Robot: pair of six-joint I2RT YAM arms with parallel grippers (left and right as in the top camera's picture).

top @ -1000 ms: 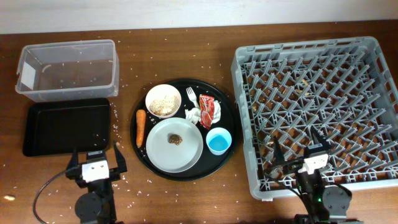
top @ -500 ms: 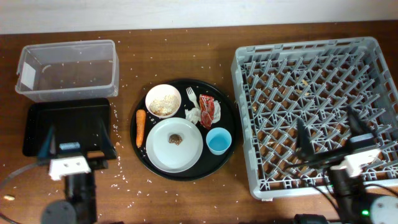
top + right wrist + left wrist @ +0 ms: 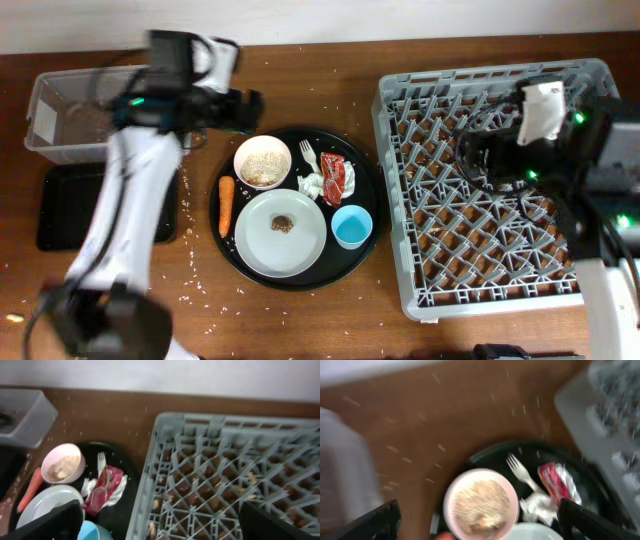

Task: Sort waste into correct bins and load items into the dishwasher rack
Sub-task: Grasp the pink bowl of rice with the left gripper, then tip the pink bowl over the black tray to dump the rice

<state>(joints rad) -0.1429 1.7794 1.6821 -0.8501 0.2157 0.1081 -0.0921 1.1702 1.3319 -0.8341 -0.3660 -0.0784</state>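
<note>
- Hovering by the white bowl (image 3: pixel 481 502) of grains, the left gripper (image 3: pixel 477 512) is spread wide, holding nothing.
- Right gripper (image 3: pixel 161 507) (over the rack (image 3: pixel 225 470)) likewise gapes empty.
- Carrot (image 3: pixel 226 205), plate (image 3: pixel 282 240), cup (image 3: pixel 351 227) and wrapper (image 3: pixel 334 177) sit on the round black tray (image 3: pixel 350 265).

even bright light; wrist views and arms motion-blurred.

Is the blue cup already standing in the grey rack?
No, the blue cup sits on the round black tray, left of the rack.
</note>
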